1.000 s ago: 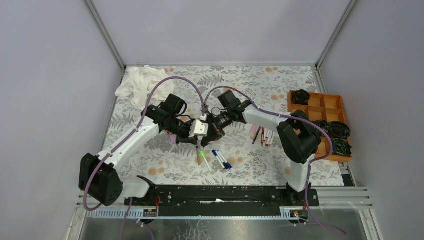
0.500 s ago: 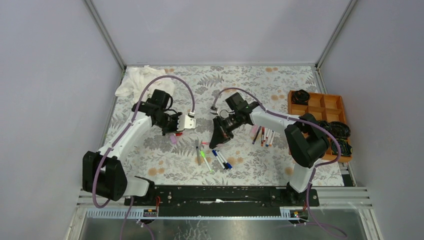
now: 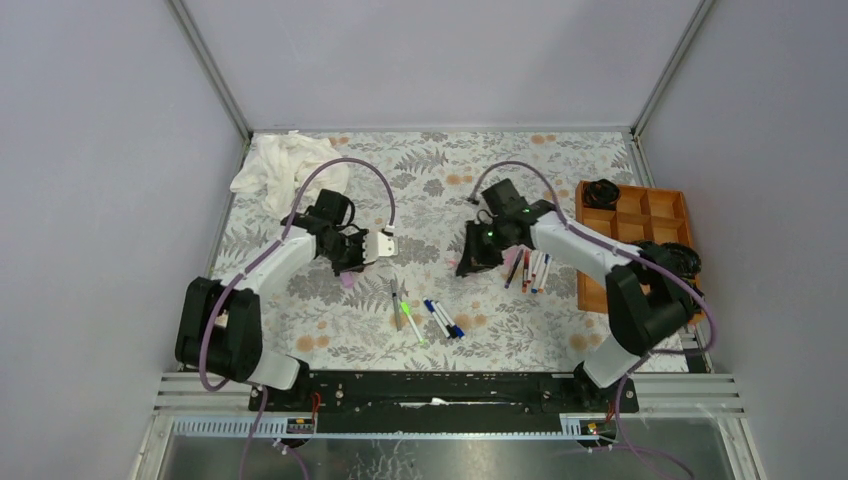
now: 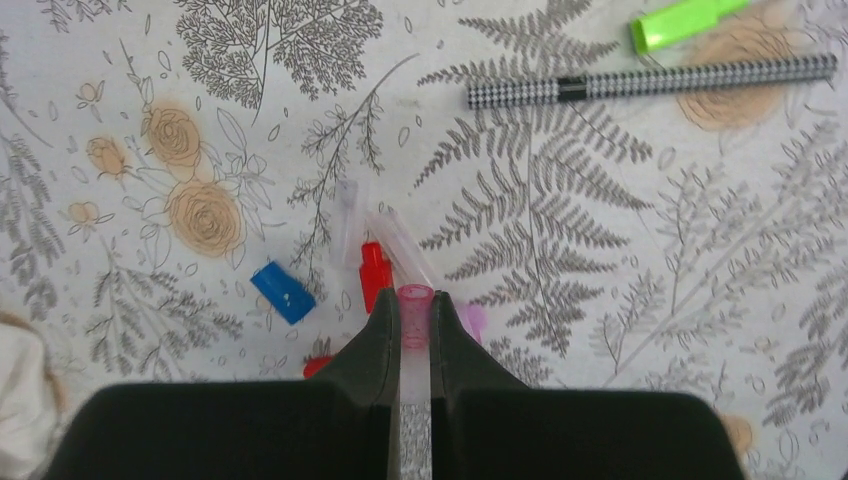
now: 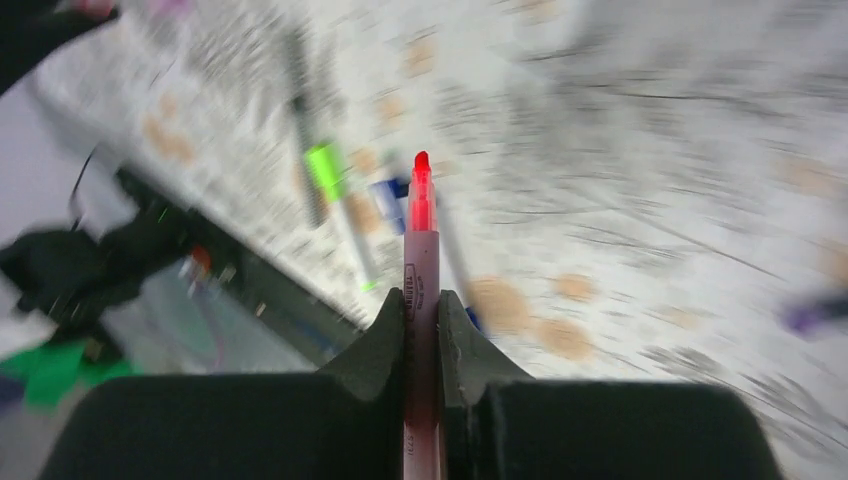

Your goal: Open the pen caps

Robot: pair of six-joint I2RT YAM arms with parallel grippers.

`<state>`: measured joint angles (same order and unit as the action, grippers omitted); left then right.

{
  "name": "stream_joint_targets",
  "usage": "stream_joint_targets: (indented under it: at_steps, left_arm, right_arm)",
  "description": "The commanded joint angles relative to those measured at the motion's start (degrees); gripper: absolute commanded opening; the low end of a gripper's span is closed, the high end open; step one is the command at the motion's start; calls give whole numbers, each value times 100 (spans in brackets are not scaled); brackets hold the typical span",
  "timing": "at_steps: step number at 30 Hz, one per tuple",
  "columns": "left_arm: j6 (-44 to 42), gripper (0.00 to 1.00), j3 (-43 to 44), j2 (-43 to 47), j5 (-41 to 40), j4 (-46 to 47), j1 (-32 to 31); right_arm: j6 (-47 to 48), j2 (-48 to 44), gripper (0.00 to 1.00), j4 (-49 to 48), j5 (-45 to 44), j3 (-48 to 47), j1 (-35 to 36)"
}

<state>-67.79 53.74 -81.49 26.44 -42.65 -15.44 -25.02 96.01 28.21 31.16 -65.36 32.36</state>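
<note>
Pen caps: stubby smooth plastic

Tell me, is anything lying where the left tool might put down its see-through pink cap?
Yes. Just ahead of the left tool and its see-through pink plastic cap, a red plastic cap, a blue plastic cap and clear ones lie on the flowered cloth. To their right the cloth is bare.

3 plain grey walls enclose a tabletop printed with ferns and roses.
</note>
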Motion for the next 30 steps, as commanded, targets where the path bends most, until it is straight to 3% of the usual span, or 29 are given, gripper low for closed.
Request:
stream_joint_targets:
  at_steps: [1, 5, 13, 17, 20, 25, 30]
  left_arm:
    - [1007, 0, -134, -483, 264, 1234, -11]
    - [1342, 6, -109, -905, 94, 1547, -11]
    - [1698, 38, -48, -1105, -58, 1711, -11]
    - [1815, 76, 208, -883, 162, 1381, -11]
    - [2004, 97, 558, -677, 419, 977, -3]
    - [2641, 98, 1427, -561, 650, 188, 7]
    - [3016, 98, 2094, -476, 696, -332, 86]
  right_arm:
    - [-562, -908, 0, 19, -2606, 487, -408]
    - [-766, -1292, 0, -143, -3600, 893, -532]
    - [-1028, -1312, 0, -440, -4664, 1230, -648]
    - [-1041, -1237, 0, -510, -4959, 1274, -701]
    - [-1013, -1069, 0, -510, -5052, 1239, -729]
    - [-953, -817, 7, -599, -5137, 1262, -781]
    - [-903, -611, 21, -660, -5089, 1246, -819]
